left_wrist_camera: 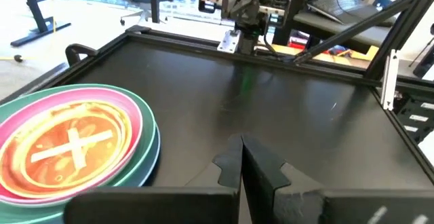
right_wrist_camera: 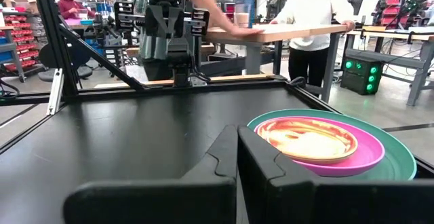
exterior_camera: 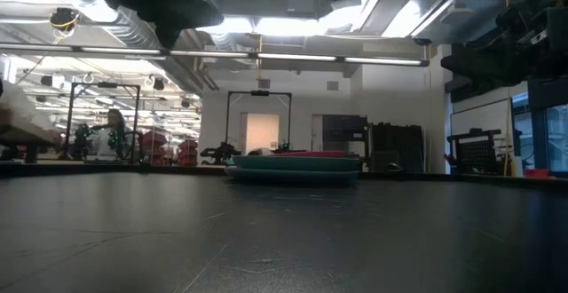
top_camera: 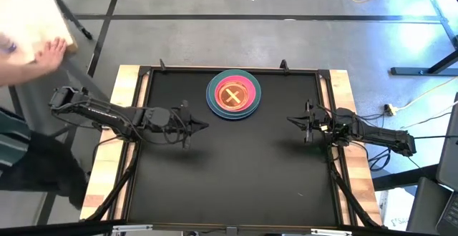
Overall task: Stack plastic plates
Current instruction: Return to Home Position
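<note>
plastic plates [top_camera: 233, 95]: one stack, four rim colours countable from above (orange, pink, teal, blue). tools: two, left tool [top_camera: 203, 126], right tool [top_camera: 290, 120]. surface [top_camera: 236, 182]: one.

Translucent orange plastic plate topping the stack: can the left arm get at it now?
Probably yes: bare black tabletop lies between the shut left claw and the translucent orange plastic plate; nothing covers it.

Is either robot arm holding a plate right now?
Nothing is held. The left gripper and right gripper are shut and empty; the plates lie stacked on the table, apart from both.
</note>
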Available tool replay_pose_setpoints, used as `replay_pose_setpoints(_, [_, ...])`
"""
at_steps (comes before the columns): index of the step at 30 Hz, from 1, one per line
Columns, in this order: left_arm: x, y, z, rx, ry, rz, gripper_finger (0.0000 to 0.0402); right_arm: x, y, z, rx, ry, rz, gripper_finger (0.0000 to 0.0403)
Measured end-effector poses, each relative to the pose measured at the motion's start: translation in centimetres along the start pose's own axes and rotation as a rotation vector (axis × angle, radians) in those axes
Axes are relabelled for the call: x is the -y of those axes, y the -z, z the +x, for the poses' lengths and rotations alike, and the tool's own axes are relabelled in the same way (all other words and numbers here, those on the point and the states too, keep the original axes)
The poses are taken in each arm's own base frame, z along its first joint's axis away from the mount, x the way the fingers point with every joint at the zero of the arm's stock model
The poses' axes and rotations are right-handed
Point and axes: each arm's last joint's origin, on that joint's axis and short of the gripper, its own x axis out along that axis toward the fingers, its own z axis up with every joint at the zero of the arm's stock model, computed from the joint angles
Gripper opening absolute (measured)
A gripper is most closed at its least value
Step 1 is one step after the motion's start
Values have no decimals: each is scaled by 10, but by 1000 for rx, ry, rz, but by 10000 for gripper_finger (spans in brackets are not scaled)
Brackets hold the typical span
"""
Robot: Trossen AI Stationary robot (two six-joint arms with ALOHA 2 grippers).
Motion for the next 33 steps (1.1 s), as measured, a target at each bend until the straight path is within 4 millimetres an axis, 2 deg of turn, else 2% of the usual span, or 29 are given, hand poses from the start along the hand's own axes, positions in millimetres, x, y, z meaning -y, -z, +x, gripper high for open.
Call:
replay_pose_setpoints(6, [-4, 4, -9, 19, 7, -12, 4, 0, 0, 0, 0, 0, 0, 5])
replay_pose_setpoints(19, [-20, 40, -32, 112, 21, -70, 4, 0, 0, 0, 0, 0, 0, 5])
replay_pose_setpoints(27, [-27, 52, -47, 162, 33, -89, 4, 0, 0, 0, 0, 0, 0, 5])
replay_pose_setpoints(33, [-35, 72, -59, 191, 65, -113, 4, 0, 0, 0, 0, 0, 0, 5])
